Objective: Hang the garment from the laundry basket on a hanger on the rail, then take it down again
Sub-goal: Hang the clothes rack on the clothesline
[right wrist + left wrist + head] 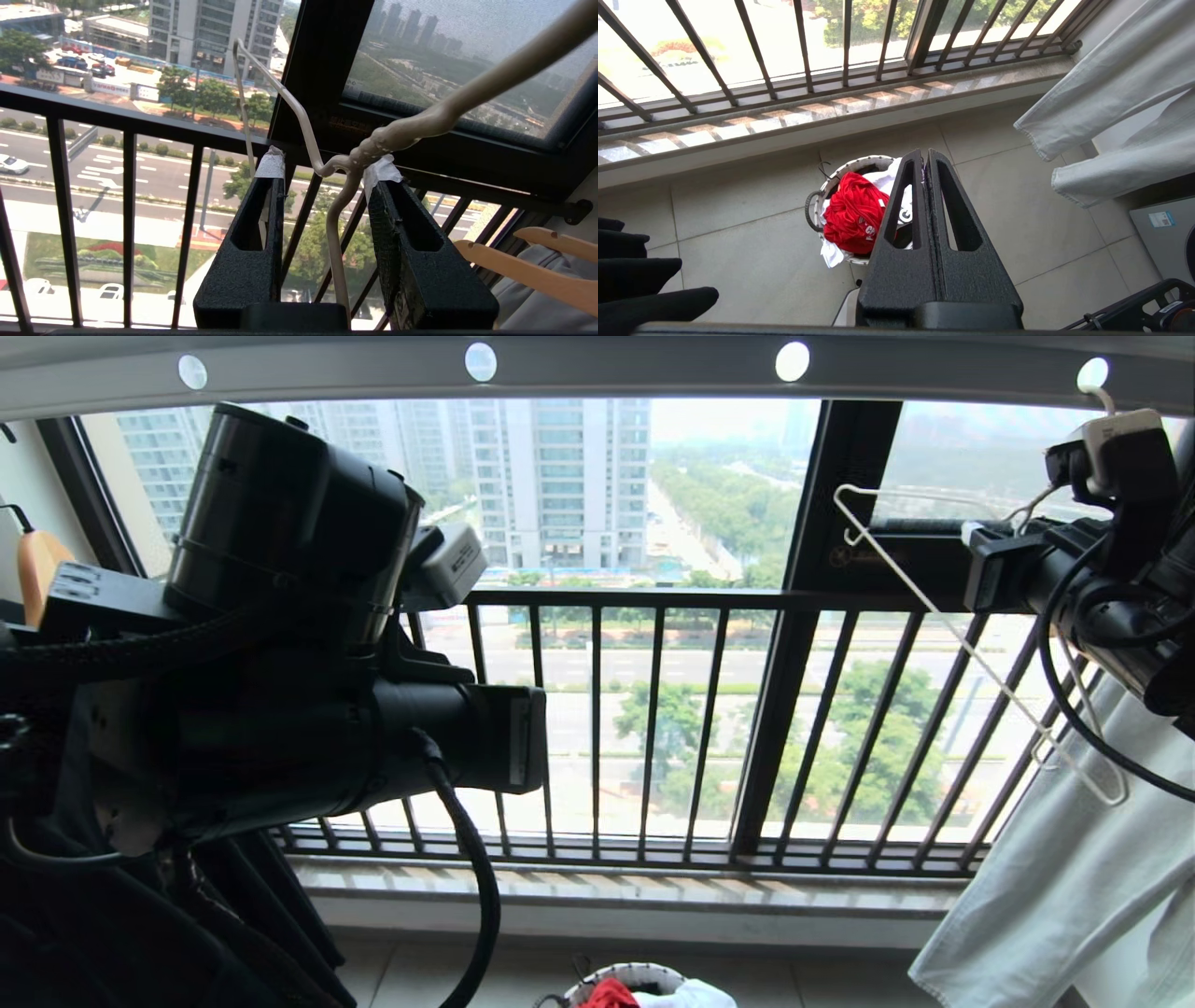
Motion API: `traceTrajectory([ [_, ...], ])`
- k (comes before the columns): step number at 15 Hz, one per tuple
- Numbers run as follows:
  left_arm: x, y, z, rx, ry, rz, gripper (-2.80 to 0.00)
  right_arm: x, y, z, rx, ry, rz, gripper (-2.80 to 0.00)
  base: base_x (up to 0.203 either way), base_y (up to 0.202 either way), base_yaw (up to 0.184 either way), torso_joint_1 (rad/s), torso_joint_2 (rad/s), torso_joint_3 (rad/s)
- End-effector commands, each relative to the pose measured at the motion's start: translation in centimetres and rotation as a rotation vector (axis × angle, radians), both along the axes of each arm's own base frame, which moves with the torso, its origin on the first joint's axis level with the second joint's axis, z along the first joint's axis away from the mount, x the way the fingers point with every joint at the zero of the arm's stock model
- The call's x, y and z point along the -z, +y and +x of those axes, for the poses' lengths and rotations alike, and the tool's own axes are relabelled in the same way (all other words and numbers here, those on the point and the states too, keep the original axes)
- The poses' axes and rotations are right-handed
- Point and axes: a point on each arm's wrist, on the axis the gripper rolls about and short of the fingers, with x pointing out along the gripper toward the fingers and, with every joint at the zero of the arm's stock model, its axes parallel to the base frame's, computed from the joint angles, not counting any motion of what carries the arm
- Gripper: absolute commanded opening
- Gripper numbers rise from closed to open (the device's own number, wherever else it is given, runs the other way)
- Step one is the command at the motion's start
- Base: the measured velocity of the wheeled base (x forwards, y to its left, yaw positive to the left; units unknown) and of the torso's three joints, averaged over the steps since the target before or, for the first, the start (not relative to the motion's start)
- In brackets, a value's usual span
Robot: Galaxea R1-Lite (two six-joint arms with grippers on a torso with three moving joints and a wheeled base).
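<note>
The grey rail (597, 373) with its round holes runs overhead. From its right end hangs the pale wire hanger (934, 607), bare. My right gripper (327, 168) is open up there. The hanger's twisted neck (397, 133) stands between the taped fingertips, against one of them but not clamped. On the floor, the red garment (852, 212) lies crumpled in the laundry basket (859, 163). The garment (609, 994) and the basket (635, 973) also show at the bottom edge of the head view. High above the basket, my left gripper (924, 156) is shut and empty.
The black window railing (653, 709) and stone sill lie straight ahead. A pale cloth (1055, 877) hangs at the right, and black clothes (640, 275) at the left. Wooden hangers (528, 270) are beside the right gripper. White cloth (831, 254) shares the basket. A grey appliance (1162, 233) stands at the right.
</note>
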Motion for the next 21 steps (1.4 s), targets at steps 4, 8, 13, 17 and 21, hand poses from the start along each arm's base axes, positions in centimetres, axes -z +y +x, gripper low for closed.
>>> traceTrajectory([
  [4, 0.3, -0.2, 0.2, -0.002, 0.008, 0.007, -2.80, -1.2, 0.0, -3.3, -0.014, -0.052, 0.006, 0.00, 0.000, 0.000, 0.000, 0.000, 0.00, 0.000],
  [8, 0.3, -0.2, 0.2, -0.002, 0.008, 0.007, -2.80, -2.1, -0.6, -8.7, -0.022, -0.118, 0.016, 0.00, 0.000, 0.000, 0.000, 0.000, 0.00, 0.000],
  [13, 0.3, -0.1, 0.1, -0.002, 0.007, 0.008, -2.80, -1.6, -1.0, -13.2, -0.036, -0.155, 0.024, 0.00, 0.000, 0.000, 0.000, 0.000, 0.00, 0.000],
  [17, -0.2, 0.2, -0.3, 0.003, -0.006, -0.002, -2.80, -0.8, -1.4, -15.7, -0.035, -0.174, 0.027, -2.80, 0.000, 0.000, 0.000, 0.000, 0.00, 0.000],
  [21, -0.9, 0.8, -0.8, 0.004, -0.027, -0.022, -2.80, 0.2, -1.5, -16.0, -0.002, -0.147, 0.035, -2.80, 0.000, 0.000, 0.000, 0.000, 0.00, 0.000],
])
